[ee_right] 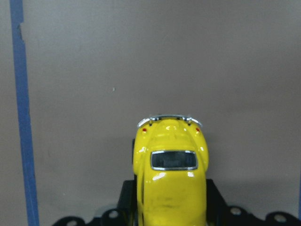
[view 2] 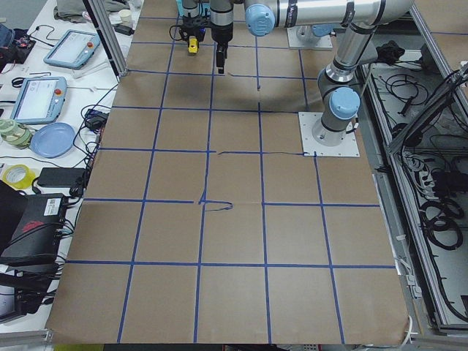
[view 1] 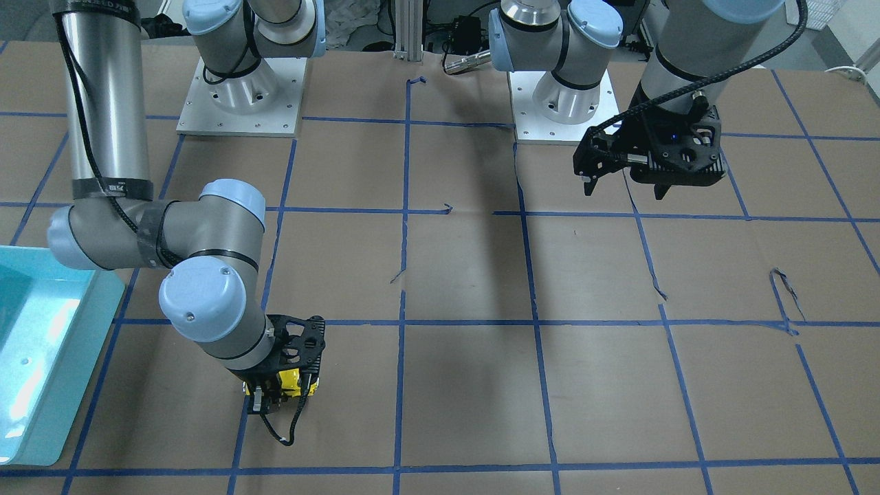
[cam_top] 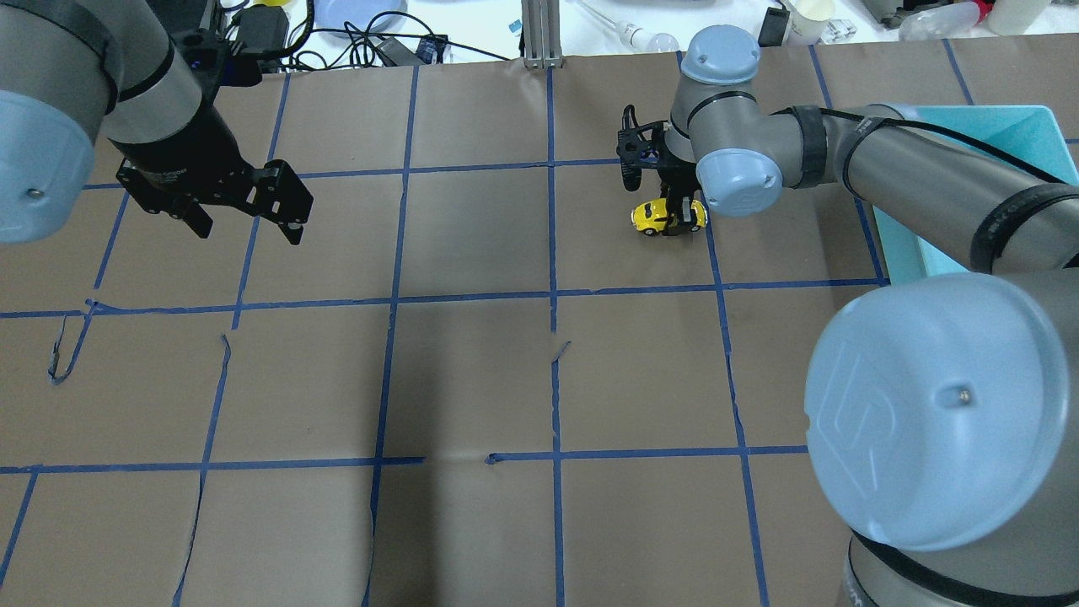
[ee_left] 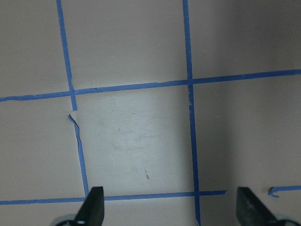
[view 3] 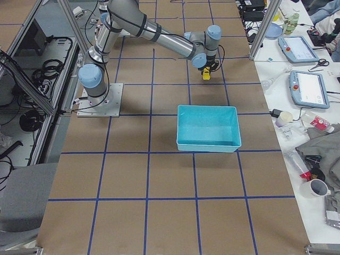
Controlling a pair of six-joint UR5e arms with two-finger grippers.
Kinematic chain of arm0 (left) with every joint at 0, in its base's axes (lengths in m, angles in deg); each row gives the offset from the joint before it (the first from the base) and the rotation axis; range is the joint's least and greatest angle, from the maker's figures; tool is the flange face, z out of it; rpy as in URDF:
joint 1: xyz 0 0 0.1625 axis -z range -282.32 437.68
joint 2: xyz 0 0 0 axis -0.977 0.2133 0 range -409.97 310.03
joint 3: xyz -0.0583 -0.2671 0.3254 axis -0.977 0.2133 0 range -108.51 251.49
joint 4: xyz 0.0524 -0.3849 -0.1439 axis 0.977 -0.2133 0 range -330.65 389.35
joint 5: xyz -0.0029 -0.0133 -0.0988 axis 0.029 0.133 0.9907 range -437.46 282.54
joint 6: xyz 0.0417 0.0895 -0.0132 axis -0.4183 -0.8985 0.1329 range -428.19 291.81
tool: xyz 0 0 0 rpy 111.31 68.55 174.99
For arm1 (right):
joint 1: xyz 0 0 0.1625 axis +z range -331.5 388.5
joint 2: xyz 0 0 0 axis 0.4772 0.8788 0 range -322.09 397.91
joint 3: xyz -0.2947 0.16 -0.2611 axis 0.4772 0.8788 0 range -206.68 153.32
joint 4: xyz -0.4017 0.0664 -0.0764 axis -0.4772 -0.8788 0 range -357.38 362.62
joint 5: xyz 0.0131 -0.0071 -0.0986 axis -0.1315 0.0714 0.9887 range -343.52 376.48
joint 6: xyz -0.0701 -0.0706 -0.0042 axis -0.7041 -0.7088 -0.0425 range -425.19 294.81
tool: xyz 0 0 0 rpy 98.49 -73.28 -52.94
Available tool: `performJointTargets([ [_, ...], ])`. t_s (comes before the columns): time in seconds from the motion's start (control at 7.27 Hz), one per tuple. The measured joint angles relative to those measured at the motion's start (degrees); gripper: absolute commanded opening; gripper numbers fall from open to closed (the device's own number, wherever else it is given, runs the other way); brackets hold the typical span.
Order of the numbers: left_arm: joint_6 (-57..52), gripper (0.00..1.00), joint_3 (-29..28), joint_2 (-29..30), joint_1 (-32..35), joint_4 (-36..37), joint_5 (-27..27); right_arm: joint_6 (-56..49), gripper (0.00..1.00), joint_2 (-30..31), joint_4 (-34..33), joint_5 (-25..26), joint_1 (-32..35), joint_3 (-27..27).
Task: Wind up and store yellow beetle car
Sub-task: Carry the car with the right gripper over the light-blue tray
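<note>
The yellow beetle car (ee_right: 170, 179) sits between the black fingers (ee_right: 127, 202) of my right gripper (cam_top: 677, 221), which is shut on its sides. The car (cam_top: 653, 217) is low, at or just above the paper-covered table, at the far right-middle of the overhead view. It also shows in the front view (view 1: 294, 380), under the right wrist. My left gripper (cam_top: 249, 233) is open and empty, hovering above the table's far left, far from the car. Its fingertips (ee_left: 94, 207) show only bare paper and tape between them.
A teal bin (cam_top: 969, 111) stands on the table at the right, beside the right arm; it also shows in the front view (view 1: 48, 412) and right view (view 3: 207, 146). Brown paper with blue tape grid lines (cam_top: 552, 295) covers the table. Operator clutter lies beyond the far edge.
</note>
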State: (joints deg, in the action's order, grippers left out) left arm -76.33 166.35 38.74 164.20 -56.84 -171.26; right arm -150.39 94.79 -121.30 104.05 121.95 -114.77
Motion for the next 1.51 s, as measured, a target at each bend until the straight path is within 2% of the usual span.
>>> performJointTargets([
  [0.14,0.0,1.00,0.0,0.0,0.0,0.3,0.0,0.2,0.06,2.0,1.4,-0.1,-1.9,0.0],
  [0.55,-0.1,1.00,-0.2,-0.4,0.1,0.8,1.2,-3.0,0.07,8.6,8.1,-0.5,-13.4,1.2],
  [0.83,-0.1,1.00,-0.1,-0.5,0.2,1.2,1.7,-13.3,0.06,10.1,9.3,1.0,-21.5,2.3],
  [0.96,0.0,1.00,-0.1,-0.5,0.2,1.3,1.8,-20.1,0.06,9.9,9.3,2.3,-25.9,2.4],
  [1.24,0.1,1.00,-0.3,-0.6,0.3,1.7,2.0,-26.6,0.07,7.1,6.5,1.8,-34.0,2.2],
  [1.51,0.3,1.00,-0.2,-0.7,0.3,2.4,3.0,-28.5,0.09,3.8,3.3,0.7,-36.5,1.5],
])
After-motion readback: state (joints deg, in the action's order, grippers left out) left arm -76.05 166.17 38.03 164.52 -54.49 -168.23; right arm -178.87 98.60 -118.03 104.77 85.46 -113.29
